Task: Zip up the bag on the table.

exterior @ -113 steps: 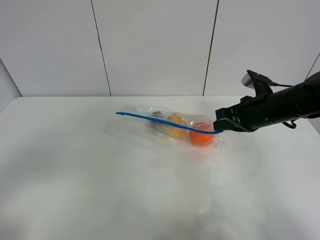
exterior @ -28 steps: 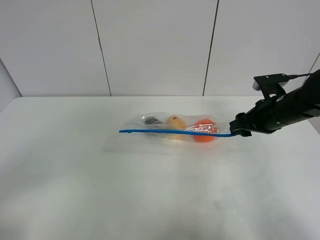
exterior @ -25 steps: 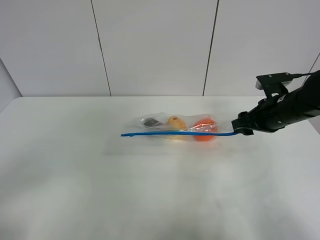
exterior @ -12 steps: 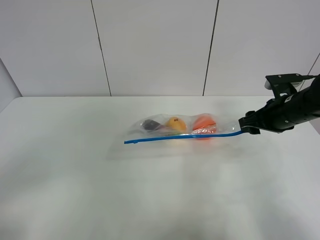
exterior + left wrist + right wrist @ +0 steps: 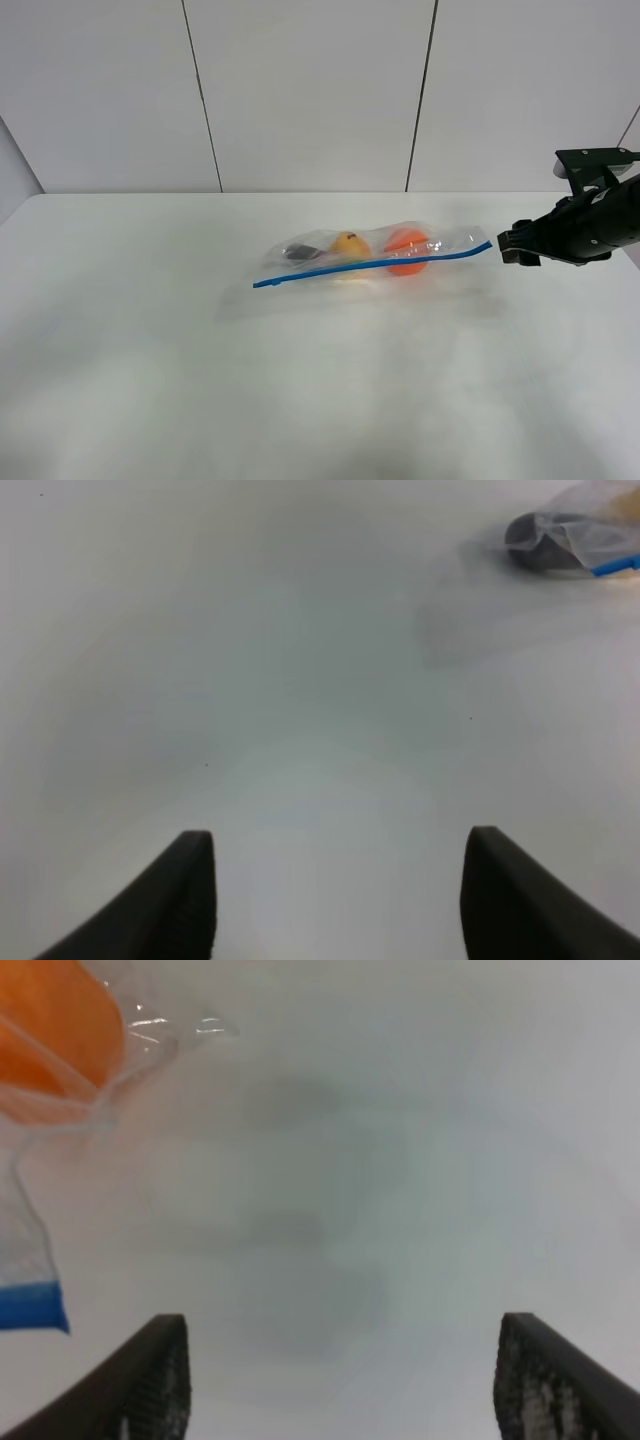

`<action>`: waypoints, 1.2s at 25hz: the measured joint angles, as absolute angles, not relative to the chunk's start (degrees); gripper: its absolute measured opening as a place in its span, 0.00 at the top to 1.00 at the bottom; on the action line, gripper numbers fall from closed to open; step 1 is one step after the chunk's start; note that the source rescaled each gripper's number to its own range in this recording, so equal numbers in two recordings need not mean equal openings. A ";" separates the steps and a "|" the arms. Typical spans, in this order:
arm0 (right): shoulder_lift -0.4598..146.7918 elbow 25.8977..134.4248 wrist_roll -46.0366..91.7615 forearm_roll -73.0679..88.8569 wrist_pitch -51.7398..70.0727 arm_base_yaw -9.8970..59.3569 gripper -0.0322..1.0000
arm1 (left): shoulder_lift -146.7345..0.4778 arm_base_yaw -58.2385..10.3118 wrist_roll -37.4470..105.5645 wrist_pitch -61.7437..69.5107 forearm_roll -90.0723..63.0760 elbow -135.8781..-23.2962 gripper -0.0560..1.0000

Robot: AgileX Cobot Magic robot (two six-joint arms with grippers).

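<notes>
We see the bag (image 5: 372,257) lying on the white counter (image 5: 300,400), a little right of the middle and toward the far side. Its blue zipper strip (image 5: 370,264) runs along the near edge, slanting from lower left up to its right end. Through the clear plastic we make out an orange piece (image 5: 405,251) on the right, a yellow piece (image 5: 349,245) in the middle and a dark piece (image 5: 297,252) on the left.

The right claw (image 5: 516,248) hangs just right of the strip's right end, apart from it. In the right wrist view its two fingers (image 5: 150,1375) stand wide with only bare counter between them; the blue end of the strip (image 5: 30,1308) and the orange piece (image 5: 55,1030) lie off to one side, outside the gap. It holds nothing.

The left claw (image 5: 335,900) does not show in the high view. Its wrist view shows its dark fingers (image 5: 185,895) spread wide over bare counter, empty, with the dark end of the bag (image 5: 560,540) well away at the picture's corner.

Behind the counter stands a pale panelled wall (image 5: 310,90) with dark seams. Nothing lies between either claw and the bag.
</notes>
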State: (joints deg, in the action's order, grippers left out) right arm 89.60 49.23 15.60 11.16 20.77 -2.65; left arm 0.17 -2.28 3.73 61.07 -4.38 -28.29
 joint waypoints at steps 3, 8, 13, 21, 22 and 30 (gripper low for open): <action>89.60 49.23 15.60 11.13 20.77 -2.65 0.25 | 0.17 -2.28 3.73 61.07 -4.38 -28.29 0.26; 89.60 49.23 15.60 11.01 20.65 -2.65 0.24 | 0.17 -2.28 3.73 61.07 -4.38 -28.29 0.26; 89.60 49.23 15.60 10.29 19.49 -2.65 0.20 | 0.17 -2.28 3.73 61.07 -4.38 -28.29 0.26; 89.60 49.23 15.65 9.20 17.36 -4.33 0.19 | 0.17 -2.28 3.73 61.07 -4.38 -28.29 0.26; 89.60 49.23 15.69 9.16 17.41 -5.19 0.19 | 0.17 -2.28 3.73 61.07 -4.38 -28.29 0.26; 86.55 49.23 15.64 8.95 18.78 -7.97 0.19 | 0.17 -2.28 3.73 61.07 -4.38 -28.29 0.26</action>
State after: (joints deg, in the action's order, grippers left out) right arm 86.55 49.23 15.64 8.95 18.78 -7.97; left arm 0.17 -2.28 3.73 61.07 -4.38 -28.29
